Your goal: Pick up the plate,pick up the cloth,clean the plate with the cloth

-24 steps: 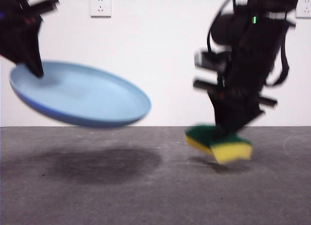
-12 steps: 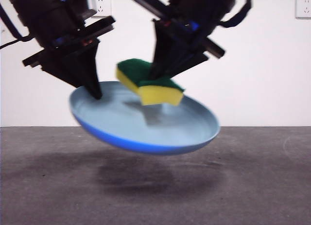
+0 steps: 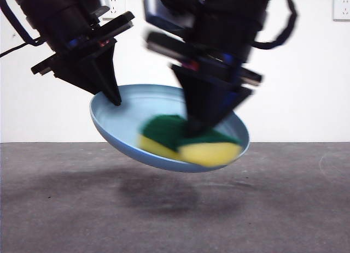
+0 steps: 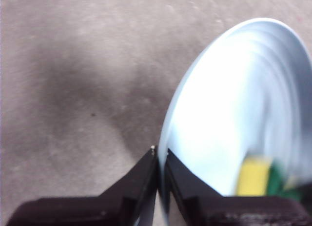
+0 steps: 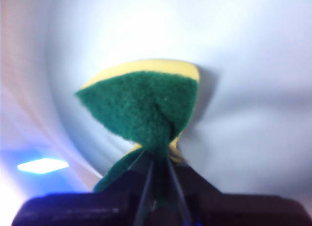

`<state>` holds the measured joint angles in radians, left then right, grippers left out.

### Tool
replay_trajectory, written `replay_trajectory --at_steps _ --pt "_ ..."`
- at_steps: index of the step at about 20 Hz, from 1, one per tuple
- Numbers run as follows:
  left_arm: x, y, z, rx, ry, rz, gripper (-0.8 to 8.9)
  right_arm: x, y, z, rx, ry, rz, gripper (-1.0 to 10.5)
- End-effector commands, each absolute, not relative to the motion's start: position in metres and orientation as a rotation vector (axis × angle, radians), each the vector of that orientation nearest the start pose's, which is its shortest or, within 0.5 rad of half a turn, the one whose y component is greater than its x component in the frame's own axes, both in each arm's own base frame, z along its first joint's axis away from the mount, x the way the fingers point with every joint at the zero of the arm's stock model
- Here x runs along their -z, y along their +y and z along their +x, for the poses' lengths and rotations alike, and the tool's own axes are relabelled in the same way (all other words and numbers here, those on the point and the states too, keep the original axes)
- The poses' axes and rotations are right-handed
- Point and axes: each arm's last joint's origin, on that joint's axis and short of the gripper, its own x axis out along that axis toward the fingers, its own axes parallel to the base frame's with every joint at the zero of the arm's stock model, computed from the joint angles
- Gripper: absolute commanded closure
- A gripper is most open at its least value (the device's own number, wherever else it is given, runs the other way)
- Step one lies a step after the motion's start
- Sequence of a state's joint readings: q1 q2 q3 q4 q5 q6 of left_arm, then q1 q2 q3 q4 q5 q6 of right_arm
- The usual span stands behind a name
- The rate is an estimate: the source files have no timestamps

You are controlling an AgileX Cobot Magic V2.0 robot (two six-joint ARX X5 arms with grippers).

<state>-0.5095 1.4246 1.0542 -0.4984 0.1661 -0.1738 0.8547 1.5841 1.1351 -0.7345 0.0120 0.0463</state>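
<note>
The light-blue plate (image 3: 126, 122) hangs tilted in the air above the table. My left gripper (image 3: 116, 100) is shut on its rim at the left; the left wrist view shows the jaws pinching the rim (image 4: 161, 155) of the plate (image 4: 229, 118). My right gripper (image 3: 194, 130) is shut on the cloth, a yellow sponge with a green top (image 3: 186, 141), and presses it against the plate's inner surface. In the right wrist view the cloth (image 5: 141, 106) is squeezed and folded between the jaws, with the plate (image 5: 243, 65) filling the background. The cloth also shows in the left wrist view (image 4: 263, 177).
The grey table top (image 3: 273, 209) lies below, with the plate's shadow (image 3: 158, 193) on it. White wall behind with sockets (image 3: 342, 7).
My right gripper has brought the cloth from beside the plate onto its inner surface. The plate has tilted more toward the camera and stayed in my left gripper.
</note>
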Motion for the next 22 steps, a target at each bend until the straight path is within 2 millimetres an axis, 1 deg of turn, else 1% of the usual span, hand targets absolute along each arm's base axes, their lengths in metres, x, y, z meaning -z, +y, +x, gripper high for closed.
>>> replay_trajectory --at_steps 1,2,4,8,10,14,17,18,20,22 --pt "-0.257 -0.147 0.253 0.600 0.951 -0.051 8.22 -0.221 0.220 0.210 -0.562 1.103 -0.569 9.6" --pt "-0.257 -0.147 0.252 0.630 0.968 -0.063 8.22 -0.223 0.215 0.217 -0.502 1.075 -0.573 9.6" --pt "-0.256 -0.148 0.250 0.670 0.984 -0.079 8.22 -0.226 0.210 0.227 -0.436 1.019 -0.556 9.6" --pt "-0.257 -0.154 0.246 0.750 1.003 -0.098 8.22 -0.232 0.207 0.245 -0.409 0.914 -0.464 9.6" --pt "-0.257 -0.158 0.244 0.762 1.001 -0.090 8.22 -0.235 0.208 0.251 -0.414 0.861 -0.423 9.6" --pt "-0.259 -0.164 0.243 0.778 0.963 -0.083 8.22 -0.239 0.217 0.253 -0.576 0.835 -0.286 9.6" --pt "-0.264 -0.167 0.247 0.769 0.905 -0.120 8.22 -0.239 0.223 0.249 -0.733 0.881 -0.185 9.6" --pt "-0.265 -0.167 0.249 0.741 0.881 -0.126 8.22 -0.238 0.226 0.246 -0.783 0.904 -0.165 9.6" --pt "-0.267 -0.167 0.252 0.691 0.841 -0.119 8.22 -0.237 0.229 0.239 -0.859 0.953 -0.146 9.6" --pt "-0.268 -0.165 0.255 0.652 0.820 -0.127 8.22 -0.232 0.227 0.232 -0.857 1.025 -0.189 9.6"
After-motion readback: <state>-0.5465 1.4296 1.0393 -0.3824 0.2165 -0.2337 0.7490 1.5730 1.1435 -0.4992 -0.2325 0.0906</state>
